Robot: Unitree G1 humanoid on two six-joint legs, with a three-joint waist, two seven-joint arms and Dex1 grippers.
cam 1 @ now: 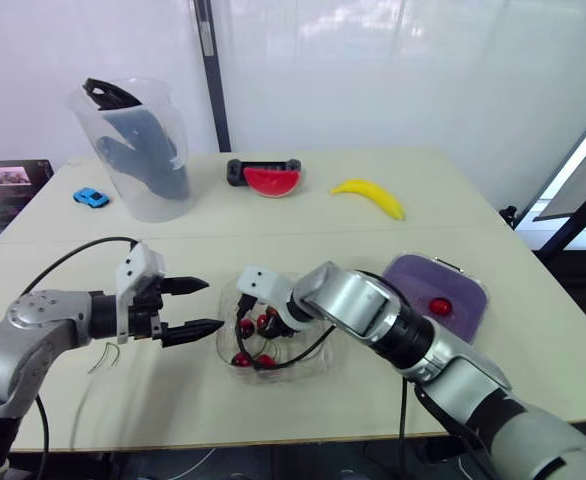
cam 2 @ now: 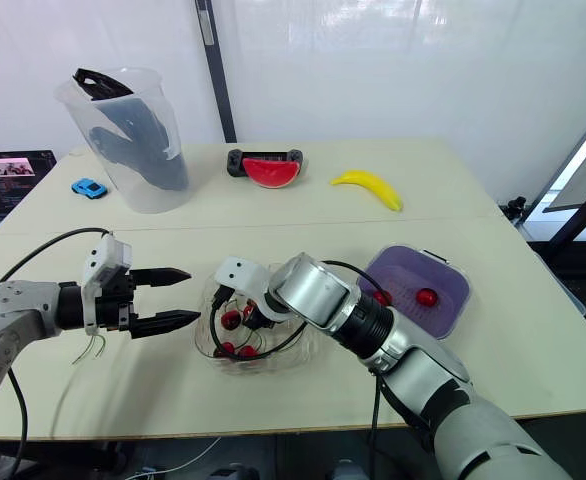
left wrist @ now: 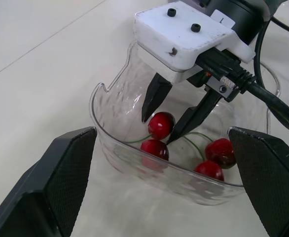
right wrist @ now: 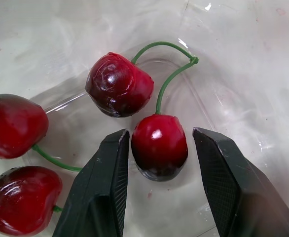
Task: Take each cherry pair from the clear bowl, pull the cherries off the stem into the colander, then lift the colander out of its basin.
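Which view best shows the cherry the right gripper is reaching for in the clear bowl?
The right wrist view: the cherry sits large between the fingers of the open right gripper, its stem joining a second cherry. The left wrist view shows it smaller, inside the clear bowl. In the eye views it is a small red spot.

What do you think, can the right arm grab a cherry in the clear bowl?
Probably yes. The right end effector is down inside the clear bowl, its open fingers either side of one cherry, with nothing between them and it.
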